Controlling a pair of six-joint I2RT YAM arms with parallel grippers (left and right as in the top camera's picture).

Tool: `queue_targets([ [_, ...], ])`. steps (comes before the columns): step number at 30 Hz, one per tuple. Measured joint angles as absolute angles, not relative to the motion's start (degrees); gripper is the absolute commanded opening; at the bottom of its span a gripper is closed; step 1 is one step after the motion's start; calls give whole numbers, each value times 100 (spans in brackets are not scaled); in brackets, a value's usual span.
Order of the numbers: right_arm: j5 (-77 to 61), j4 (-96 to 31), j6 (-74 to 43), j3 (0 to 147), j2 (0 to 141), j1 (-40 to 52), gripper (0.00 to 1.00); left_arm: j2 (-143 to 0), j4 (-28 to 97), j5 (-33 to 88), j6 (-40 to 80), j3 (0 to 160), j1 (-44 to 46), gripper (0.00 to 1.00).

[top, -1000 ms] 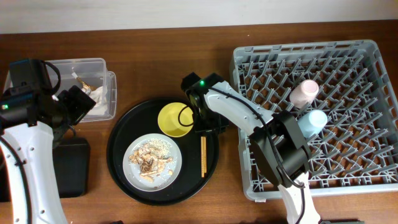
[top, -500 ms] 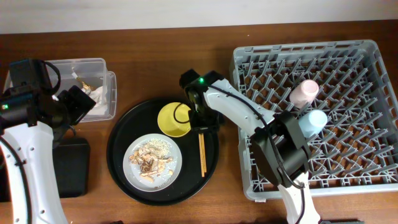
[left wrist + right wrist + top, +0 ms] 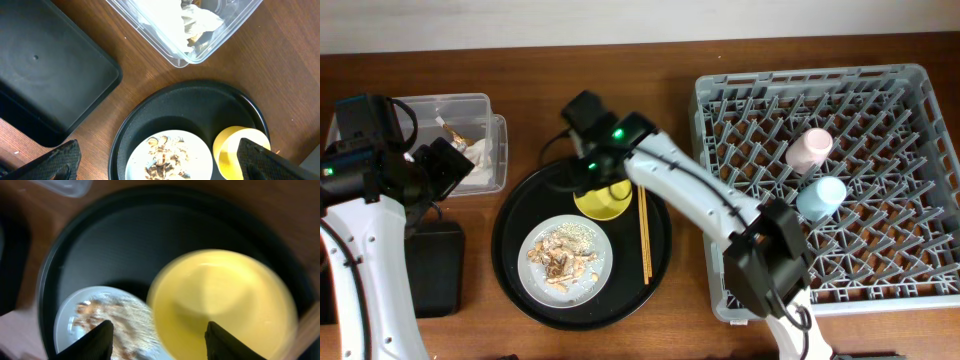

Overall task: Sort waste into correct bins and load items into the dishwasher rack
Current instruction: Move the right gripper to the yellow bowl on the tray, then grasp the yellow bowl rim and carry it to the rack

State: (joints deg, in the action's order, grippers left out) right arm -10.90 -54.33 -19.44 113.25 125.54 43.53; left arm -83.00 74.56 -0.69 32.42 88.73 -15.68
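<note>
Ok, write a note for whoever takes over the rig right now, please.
Left tool open, near the clear box. Right tool open, above the yellow saucer.
Done: pink cup and blue cup in the rack; wrappers in the clear box.
Left: saucer, chopsticks and plate on the round tray; scraps on the plate, probably for the black bin; then rack all three.

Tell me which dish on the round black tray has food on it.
The white plate, covered in rice scraps; the yellow saucer beside it is bare.
</note>
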Motion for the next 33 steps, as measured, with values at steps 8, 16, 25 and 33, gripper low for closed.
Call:
queue_targets([
  [8, -158, -5221, -1973, 11325, 12951, 5179, 61, -8300, 7456, -69, 3242, 8873, -1568, 99],
  [16, 215, -5242, -1988, 11325, 13316, 5207, 48, -8300, 7456, -69, 3242, 8873, -1568, 99],
  [25, 325, -5317, -2064, 11325, 13321, 5207, 21, -8300, 7456, -69, 3242, 8873, -1568, 99],
  [33, 193, -5382, -2119, 11360, 13319, 5194, 4, -8300, 7456, -69, 3242, 8873, -1568, 99],
])
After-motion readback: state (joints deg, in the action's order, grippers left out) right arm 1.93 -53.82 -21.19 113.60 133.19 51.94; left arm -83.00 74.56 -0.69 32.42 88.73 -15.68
